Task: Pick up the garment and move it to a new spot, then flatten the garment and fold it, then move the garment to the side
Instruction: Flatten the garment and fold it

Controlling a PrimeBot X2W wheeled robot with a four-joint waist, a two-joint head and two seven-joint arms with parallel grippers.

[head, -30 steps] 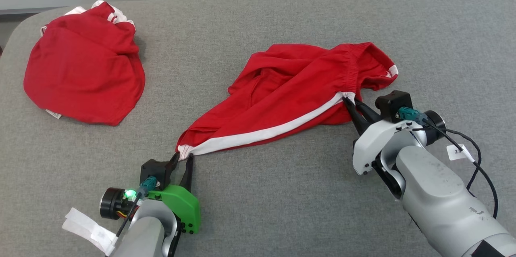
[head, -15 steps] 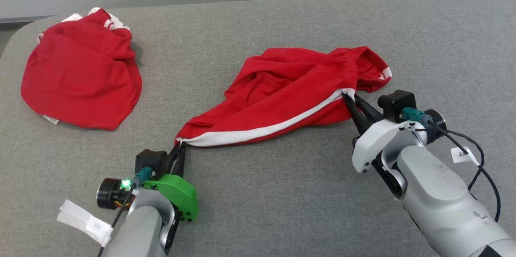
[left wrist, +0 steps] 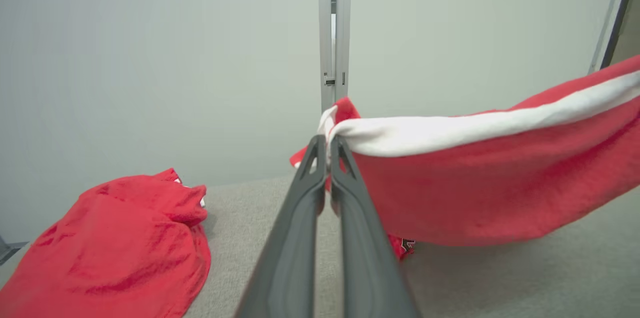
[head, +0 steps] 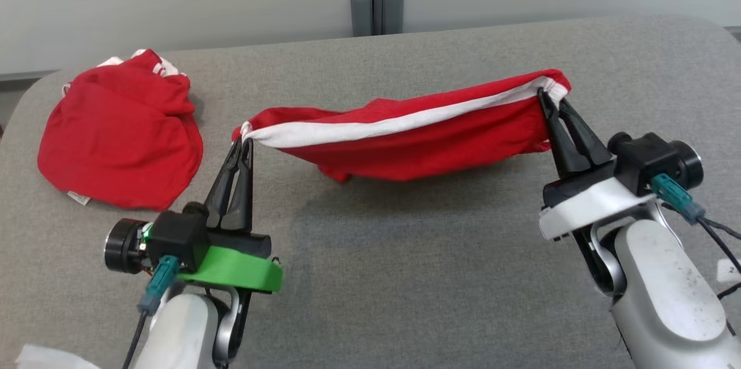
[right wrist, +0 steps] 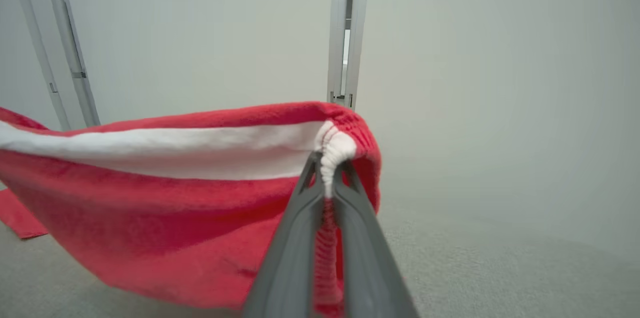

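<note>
A: Where are we placing the garment (head: 405, 137)?
B: We're seeing it hanging stretched over the table (head: 405, 276), white stripe up.
A: And the grip?
B: We're logging left fingers (head: 224, 186) clamping tight on its left end, right fingers (head: 583, 136) clamping on the elastic end. A second red cloth (head: 116, 137) is lying far left on the table.

A red white-striped fabric garment (head: 405, 140) hangs between the left gripper (head: 244, 141) and right gripper (head: 547, 94) above a grey padded table (head: 405, 276); a second crumpled red garment (head: 116, 137) lies to the left.
</note>
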